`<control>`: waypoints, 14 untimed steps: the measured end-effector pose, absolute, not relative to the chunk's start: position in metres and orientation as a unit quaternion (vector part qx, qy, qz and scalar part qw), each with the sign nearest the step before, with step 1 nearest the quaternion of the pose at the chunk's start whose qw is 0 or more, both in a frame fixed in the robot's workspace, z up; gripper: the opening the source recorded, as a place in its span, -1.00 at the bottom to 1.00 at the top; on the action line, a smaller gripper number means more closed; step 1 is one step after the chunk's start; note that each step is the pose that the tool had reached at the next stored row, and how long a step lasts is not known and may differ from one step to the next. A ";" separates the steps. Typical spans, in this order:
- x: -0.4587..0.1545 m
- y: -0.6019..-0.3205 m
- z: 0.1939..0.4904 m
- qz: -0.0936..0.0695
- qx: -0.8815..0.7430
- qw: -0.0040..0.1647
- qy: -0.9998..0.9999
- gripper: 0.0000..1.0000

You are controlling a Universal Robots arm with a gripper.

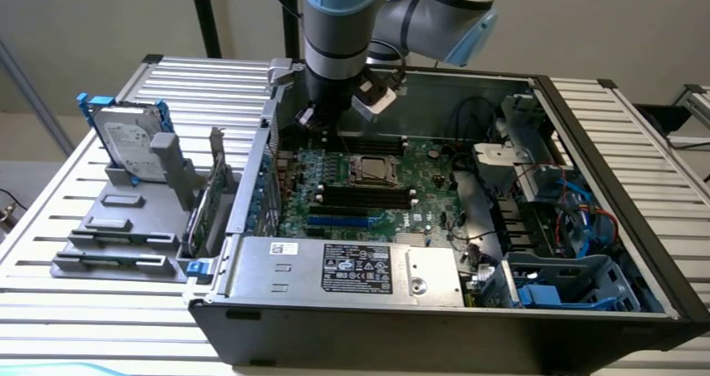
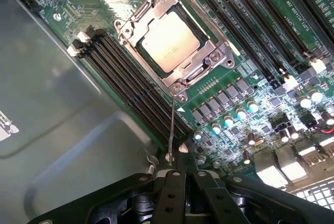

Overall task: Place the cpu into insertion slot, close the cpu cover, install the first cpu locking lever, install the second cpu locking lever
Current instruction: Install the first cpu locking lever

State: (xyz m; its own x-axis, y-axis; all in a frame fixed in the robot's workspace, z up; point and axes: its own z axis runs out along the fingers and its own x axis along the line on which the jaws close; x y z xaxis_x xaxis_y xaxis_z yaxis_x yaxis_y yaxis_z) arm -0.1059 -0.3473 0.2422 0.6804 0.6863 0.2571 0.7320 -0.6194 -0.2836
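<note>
Exterior view, arm (image 1: 332, 35) pointing down at a tilt near cpu (image 2: 169, 46), fingers (image 2: 169, 195) closed beside raised locking lever (image 2: 171, 125)

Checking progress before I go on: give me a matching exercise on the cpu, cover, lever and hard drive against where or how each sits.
Things:
1 cpu
2 cover
3 lever
4 hard drive

Places or states:
A on the grey rack outside the case
B showing through the cover's window
C closed flat around the cpu
D sticking out toward the gripper

Pairs: 1-B; 2-C; 3-D; 4-A
</note>
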 end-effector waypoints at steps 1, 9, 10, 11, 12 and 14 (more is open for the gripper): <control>-0.106 -0.347 0.242 -0.062 -0.898 0.185 -0.393 -0.79; -0.100 -0.346 0.242 -0.065 -0.903 0.187 -0.382 -0.79; -0.098 -0.346 0.242 -0.065 -0.903 0.186 -0.381 -0.79; -0.096 -0.346 0.242 -0.066 -0.903 0.186 -0.381 -0.79; -0.094 -0.346 0.242 -0.066 -0.904 0.186 -0.380 -0.79; -0.089 -0.345 0.242 -0.066 -0.904 0.186 -0.379 -0.79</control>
